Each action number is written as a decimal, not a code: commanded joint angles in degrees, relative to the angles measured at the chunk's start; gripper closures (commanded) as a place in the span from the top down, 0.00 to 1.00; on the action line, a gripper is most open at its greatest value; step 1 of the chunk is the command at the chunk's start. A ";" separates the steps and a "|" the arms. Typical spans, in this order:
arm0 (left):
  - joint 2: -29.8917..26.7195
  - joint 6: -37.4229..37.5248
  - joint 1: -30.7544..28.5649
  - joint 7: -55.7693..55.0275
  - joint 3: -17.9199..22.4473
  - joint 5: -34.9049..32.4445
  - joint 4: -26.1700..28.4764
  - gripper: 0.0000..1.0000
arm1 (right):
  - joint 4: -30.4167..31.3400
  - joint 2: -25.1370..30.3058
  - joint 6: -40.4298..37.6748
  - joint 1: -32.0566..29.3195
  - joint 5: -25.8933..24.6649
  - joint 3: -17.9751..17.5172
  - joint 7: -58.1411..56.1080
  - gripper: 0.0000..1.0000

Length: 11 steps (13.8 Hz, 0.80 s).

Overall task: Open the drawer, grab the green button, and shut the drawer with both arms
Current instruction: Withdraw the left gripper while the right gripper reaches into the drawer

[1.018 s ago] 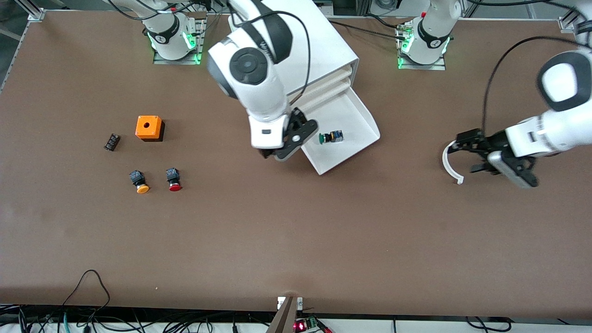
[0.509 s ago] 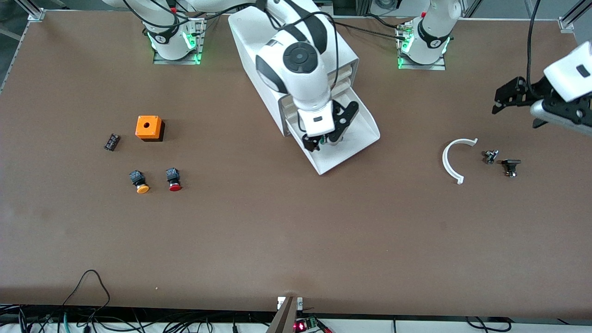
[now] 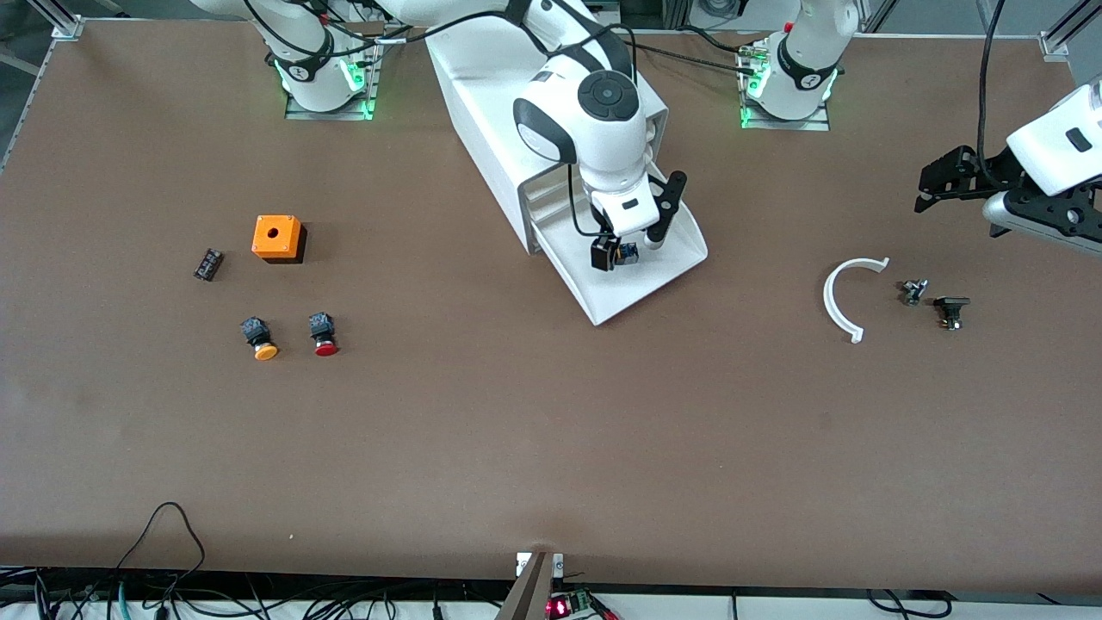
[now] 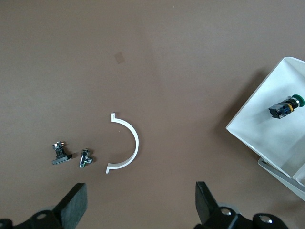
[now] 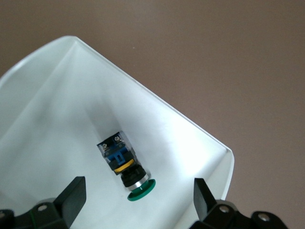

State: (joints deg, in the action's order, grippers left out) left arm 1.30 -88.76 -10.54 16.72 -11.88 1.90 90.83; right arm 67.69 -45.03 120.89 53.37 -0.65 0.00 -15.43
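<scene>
The white cabinet (image 3: 504,103) stands at the table's back middle, and its lowest drawer (image 3: 654,280) is pulled out. The green-capped button (image 3: 630,253) lies on its side in the drawer. It shows fully in the right wrist view (image 5: 125,167). My right gripper (image 3: 618,250) hangs open just above it, one finger on each side of the green cap, not touching (image 5: 138,193). My left gripper (image 3: 957,213) is open and empty, up over the table at the left arm's end (image 4: 139,202). The drawer (image 4: 259,119) and the button (image 4: 285,105) also show in the left wrist view.
A white curved strip (image 3: 839,297) and two small dark parts (image 3: 913,291) (image 3: 950,308) lie below my left gripper. An orange box (image 3: 277,238), a small black block (image 3: 208,263), an orange-capped button (image 3: 260,338) and a red-capped button (image 3: 323,334) lie toward the right arm's end.
My right gripper moved from beside the drawer to over the button inside it. My left gripper rose away from the white curved strip toward the left arm's end, then stayed put.
</scene>
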 commanded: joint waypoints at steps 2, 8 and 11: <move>0.19 0.34 -0.10 -0.02 -0.16 -1.81 -0.39 1.00 | -1.78 -2.60 -0.75 0.59 -3.38 0.00 -2.68 1.00; 1.25 0.43 -0.01 -0.55 -0.25 -1.54 -1.71 1.00 | -1.86 -3.39 -0.31 1.74 -3.92 -0.08 -3.29 1.00; 1.34 0.43 -0.01 -0.55 -0.25 -1.54 -1.71 1.00 | -1.86 -3.39 -0.75 2.27 -6.11 -0.08 -5.92 1.00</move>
State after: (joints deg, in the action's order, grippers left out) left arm 1.78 -88.81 -10.62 16.72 -11.88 1.89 90.75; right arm 67.59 -47.53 120.91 55.28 -4.53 0.00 -19.40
